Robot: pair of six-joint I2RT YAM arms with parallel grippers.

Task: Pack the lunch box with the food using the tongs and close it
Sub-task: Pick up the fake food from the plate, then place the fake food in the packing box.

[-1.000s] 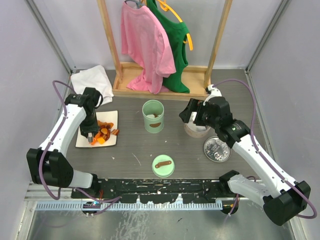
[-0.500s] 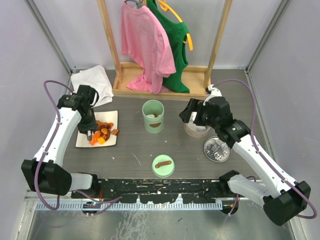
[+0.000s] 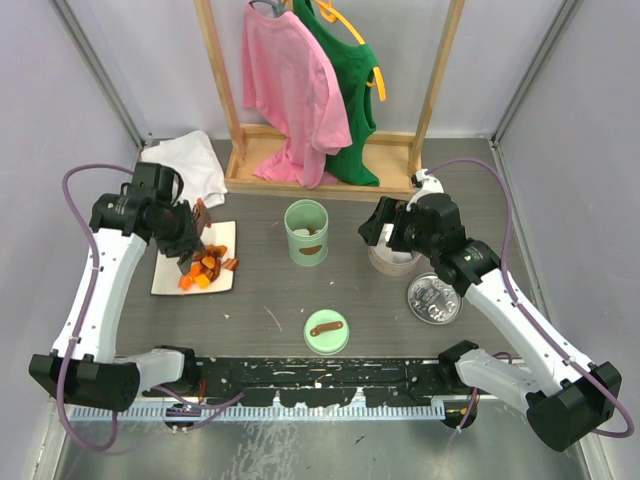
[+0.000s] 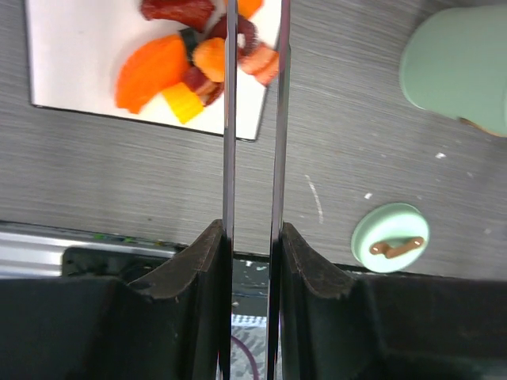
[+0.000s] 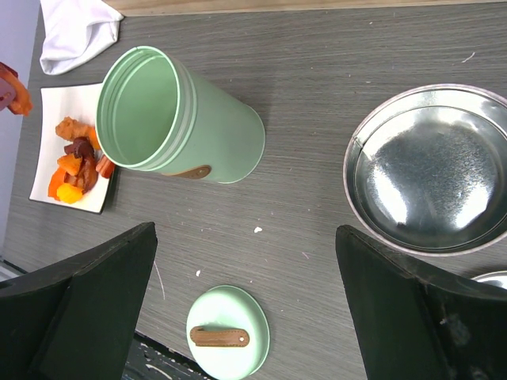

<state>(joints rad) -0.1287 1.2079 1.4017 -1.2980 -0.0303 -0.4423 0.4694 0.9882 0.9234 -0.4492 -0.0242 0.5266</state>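
My left gripper is shut on the tongs, whose two thin arms run up and out of the top of the left wrist view. It hangs above the white plate that holds the food, a heap of orange, red and brown pieces. A red-orange piece shows raised off the plate at the left edge of the right wrist view, seemingly at the tongs' tips. The green lunch box stands open mid-table, its lid lying in front. My right gripper is open and empty, right of the box.
A metal bowl sits under my right arm, and a shiny metal dish lies beside it. A white cloth lies at the back left. A wooden rack with a pink and a green shirt stands at the back.
My left arm has risen and moved a little toward the back, lifting the tongs off the food heap. The right arm has not moved.
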